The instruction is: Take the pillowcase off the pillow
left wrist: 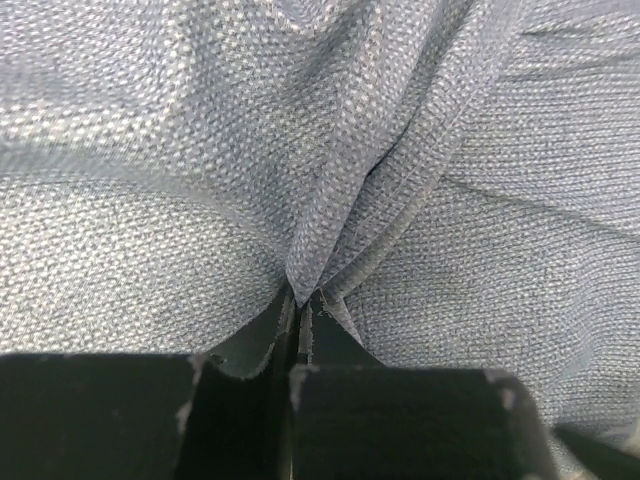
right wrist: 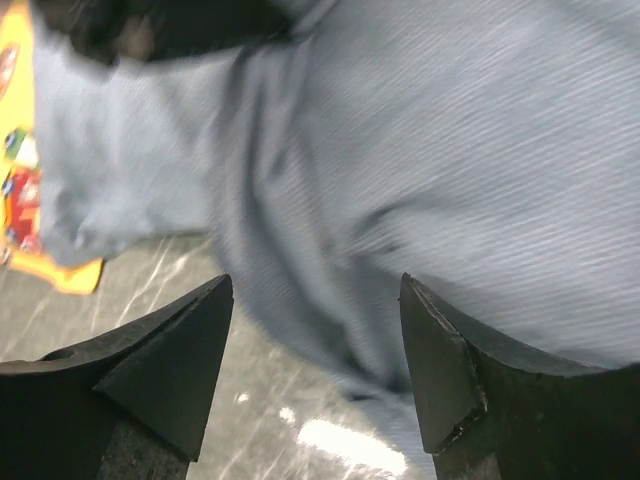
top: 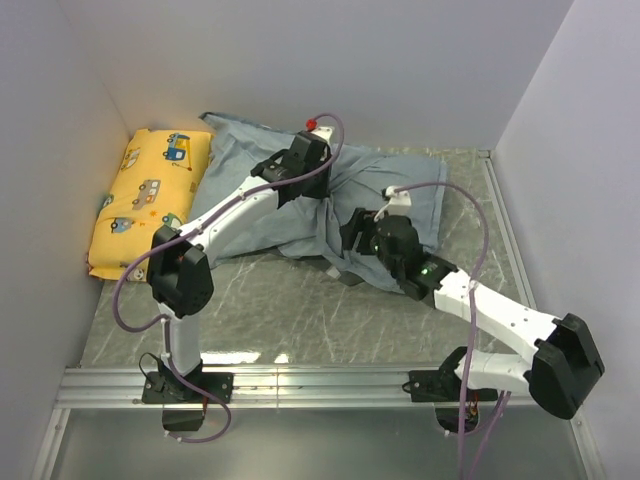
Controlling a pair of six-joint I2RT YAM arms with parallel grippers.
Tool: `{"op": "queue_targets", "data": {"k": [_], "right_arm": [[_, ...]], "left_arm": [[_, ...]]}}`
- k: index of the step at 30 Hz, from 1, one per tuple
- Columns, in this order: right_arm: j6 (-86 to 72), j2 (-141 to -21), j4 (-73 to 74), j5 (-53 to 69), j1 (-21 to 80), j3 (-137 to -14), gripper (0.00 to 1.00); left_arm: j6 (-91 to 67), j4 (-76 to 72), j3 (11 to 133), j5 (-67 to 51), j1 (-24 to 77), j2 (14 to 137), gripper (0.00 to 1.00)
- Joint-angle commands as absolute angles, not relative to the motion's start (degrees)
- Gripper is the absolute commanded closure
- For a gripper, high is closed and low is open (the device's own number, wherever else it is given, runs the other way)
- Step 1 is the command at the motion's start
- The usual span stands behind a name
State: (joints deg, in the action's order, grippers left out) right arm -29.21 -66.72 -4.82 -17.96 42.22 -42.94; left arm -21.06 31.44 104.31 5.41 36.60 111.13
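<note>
Pillowcase (top: 425, 210) crumpled along the far edge, centre to right. Raised fold mid-cloth pinched tight between the closed fingers of the left gripper (left wrist: 300, 312). Right gripper (right wrist: 315, 300) spread wide, holding nothing, just over the cloth's near hem. Yellow cushion (top: 150, 195) in the far left corner, just beside the cloth.

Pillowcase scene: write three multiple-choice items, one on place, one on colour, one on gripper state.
1. In the top view, the yellow cushion lies where from the pillowcase? A. left B. right C. on top
2. Pillowcase colour? A. white B. grey-blue C. red
3. The left gripper is: A. open over bare table B. shut on a pillowcase fold C. holding the cushion
Answers: 1 A, cushion sits at far left; 2 B, grey-blue weave in every view; 3 B, fabric pinched between closed fingers.
</note>
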Motion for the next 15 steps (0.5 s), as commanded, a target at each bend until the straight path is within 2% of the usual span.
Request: {"op": "queue_targets", "data": {"k": [1, 10, 13, 15], "right_arm": [[-29.6, -67.7, 3.0, -19.2, 38.8, -49.6, 0.25], [-24.9, -85.7, 12.5, -20.5, 37.4, -67.5, 0.26], [-23.4, -89.7, 15.4, -22.1, 37.2, -70.9, 0.38], [-23.0, -90.4, 16.5, -22.9, 36.0, -71.1, 0.52]], "left_arm": [[-22.1, 30.5, 103.3, 6.7, 35.6, 107.0, 1.0], [-23.1, 29.8, 101.8, 6.5, 35.3, 106.7, 1.0], [-23.1, 30.1, 101.9, 6.7, 34.6, 106.4, 1.0], [-23.1, 30.4, 102.2, 6.8, 33.8, 106.2, 1.0]]}}
